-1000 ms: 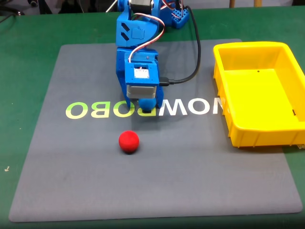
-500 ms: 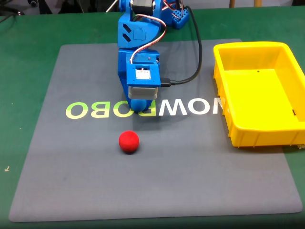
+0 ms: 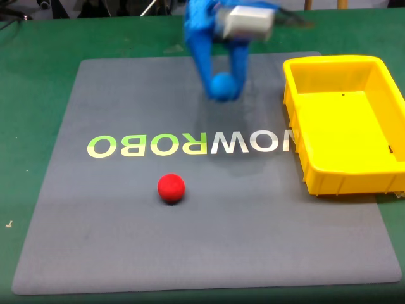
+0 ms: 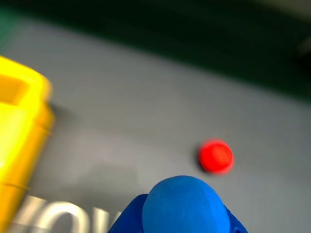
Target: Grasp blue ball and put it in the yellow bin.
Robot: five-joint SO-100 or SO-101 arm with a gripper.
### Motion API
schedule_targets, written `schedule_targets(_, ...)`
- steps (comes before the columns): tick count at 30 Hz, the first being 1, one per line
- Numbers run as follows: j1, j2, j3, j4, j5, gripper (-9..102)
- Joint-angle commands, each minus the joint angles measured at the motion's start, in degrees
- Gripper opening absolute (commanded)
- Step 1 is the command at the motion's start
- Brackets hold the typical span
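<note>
A: So, operator, why is your gripper (image 3: 223, 85) up in the air over the mat (image 3: 95, 209)?

B: It has closed its fingers on the blue ball (image 3: 222, 86), and you need it high enough to clear the wall of the yellow bin (image 3: 345, 177). In the wrist view the ball (image 4: 184, 206) sits snug at the tip, so my guess is the grip is firm.

A: Where is the bin from there?

B: Off to the right in the fixed view, well apart from the ball. It lies flat with its open side up, so you can drop from above.

A: And the red ball (image 3: 171, 188)?

B: Resting on the mat below the lettering (image 3: 190, 144). You have only 1 ball to move, so leave it. The arm is blurred, so judge its exact pose loosely.
</note>
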Motion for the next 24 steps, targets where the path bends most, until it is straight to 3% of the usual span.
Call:
schedule_targets(1,-6.0,7.0,-3.0,0.7,1.4,0)
schedule_targets(13,-24.0,8.9,-2.6,6.2,5.4,0)
schedule_targets(24,-26.9,6.7,-2.6,6.2,9.0,0)
